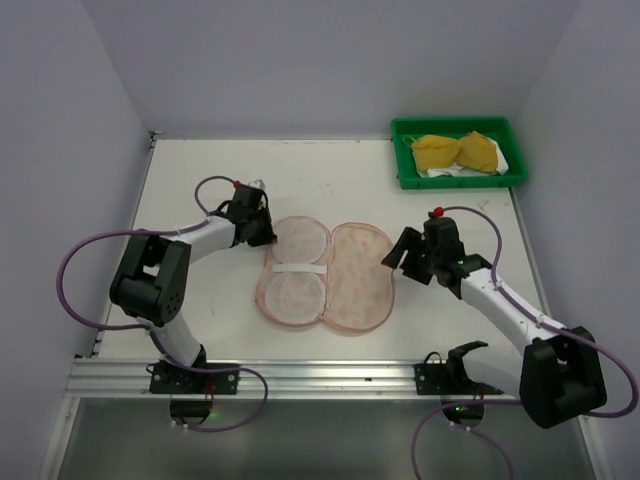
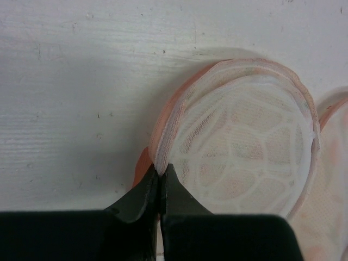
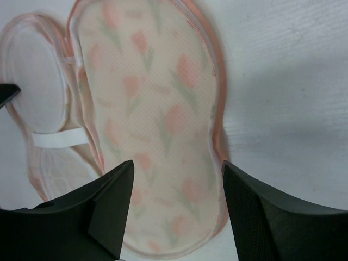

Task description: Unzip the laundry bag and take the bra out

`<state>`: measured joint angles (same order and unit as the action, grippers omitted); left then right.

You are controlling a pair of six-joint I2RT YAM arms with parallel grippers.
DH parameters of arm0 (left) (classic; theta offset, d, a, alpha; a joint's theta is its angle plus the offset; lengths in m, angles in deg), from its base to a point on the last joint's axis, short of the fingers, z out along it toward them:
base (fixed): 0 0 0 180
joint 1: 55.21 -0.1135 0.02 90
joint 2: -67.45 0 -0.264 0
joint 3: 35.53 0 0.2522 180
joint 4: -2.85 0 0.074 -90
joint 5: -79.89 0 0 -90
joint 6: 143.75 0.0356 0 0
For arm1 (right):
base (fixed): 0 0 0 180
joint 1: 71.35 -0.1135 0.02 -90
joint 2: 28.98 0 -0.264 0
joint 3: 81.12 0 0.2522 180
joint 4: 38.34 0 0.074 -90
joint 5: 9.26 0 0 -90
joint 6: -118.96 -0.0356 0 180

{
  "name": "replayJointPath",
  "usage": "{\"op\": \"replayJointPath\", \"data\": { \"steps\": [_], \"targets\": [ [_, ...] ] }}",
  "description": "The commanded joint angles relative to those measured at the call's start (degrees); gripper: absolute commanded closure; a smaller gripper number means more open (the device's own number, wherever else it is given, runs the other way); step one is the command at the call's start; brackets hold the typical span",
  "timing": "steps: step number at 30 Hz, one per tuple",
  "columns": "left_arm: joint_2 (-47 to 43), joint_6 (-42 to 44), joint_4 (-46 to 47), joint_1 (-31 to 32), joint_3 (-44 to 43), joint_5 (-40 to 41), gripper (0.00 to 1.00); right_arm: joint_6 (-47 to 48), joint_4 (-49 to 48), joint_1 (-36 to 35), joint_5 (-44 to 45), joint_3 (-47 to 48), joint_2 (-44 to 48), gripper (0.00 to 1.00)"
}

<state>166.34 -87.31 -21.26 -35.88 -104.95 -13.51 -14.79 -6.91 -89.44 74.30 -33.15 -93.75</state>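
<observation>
**Workpiece position.** The laundry bag (image 1: 328, 272) lies unzipped and spread flat at the centre of the bench (image 1: 200, 180), with its two lobed halves side by side and the inner faces up. The left half shows pale mesh lining over a white frame, and a white strap (image 1: 300, 270) crosses its waist. The right half shows cream lining with a pink tulip print. A pink zip rim runs round both halves.

**Left arm.** The left end effector (image 2: 161, 174) sits at the far left edge of the left half. Its fingers are pressed together and pinch the pink rim of the bag, which enters between the fingertips. In the left wrist view the rim and mesh edge stand slightly raised off the bench at this point.

**Right arm.** The right end effector (image 3: 176, 166) is over the right edge of the printed half, near its waist. Its fingers are spread wide and hold nothing. Whether the fingertips touch the fabric cannot be told.

**Other items.** A green tray (image 1: 405, 160) stands at the far right corner of the bench, well apart from the bag. A yellow bra (image 1: 458, 152) lies in it on a white piece.
</observation>
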Motion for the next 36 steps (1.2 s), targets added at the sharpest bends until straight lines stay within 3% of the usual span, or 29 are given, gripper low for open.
{"op": "replayJointPath", "data": {
  "steps": [1, 9, 18, 22, 24, 26, 36],
  "targets": [
    [-2.47, -3.52, 3.67, 0.0, 0.81, 0.5, 1.0, 3.66, 0.43, -0.55, 2.31, 4.36, -2.01, 0.33],
    [-2.83, -5.55, 3.58, -0.08, 0.73, 0.41, 1.0, 2.0, -1.94, -0.98, 5.64, 5.59, -11.95, 0.51],
    [-3.18, -6.6, 4.2, 0.0, 2.22, -0.55, 1.0, -0.2, 0.61, -2.48, 7.39, 9.38, -20.04, 0.64],
    [-3.35, -6.87, 4.81, 0.0, 2.83, -1.43, 1.0, -1.25, 1.05, -2.74, 7.4, 9.9, -21.45, 0.76],
    [-3.44, -6.78, 4.9, 0.0, 3.1, -1.79, 1.0, -1.34, 1.75, -2.74, 7.67, 10.34, -21.71, 0.93],
    [-3.62, -6.69, 5.16, 0.0, 3.36, -2.22, 1.0, -0.64, 2.89, -2.74, 9.06, 11.66, -21.27, 1.0],
    [-1.34, -7.04, 5.34, 0.7, 0.21, -4.33, 1.0, 9.64, 8.34, -3.97, 6.44, 19.83, -7.31, 1.0]
  ]
}}
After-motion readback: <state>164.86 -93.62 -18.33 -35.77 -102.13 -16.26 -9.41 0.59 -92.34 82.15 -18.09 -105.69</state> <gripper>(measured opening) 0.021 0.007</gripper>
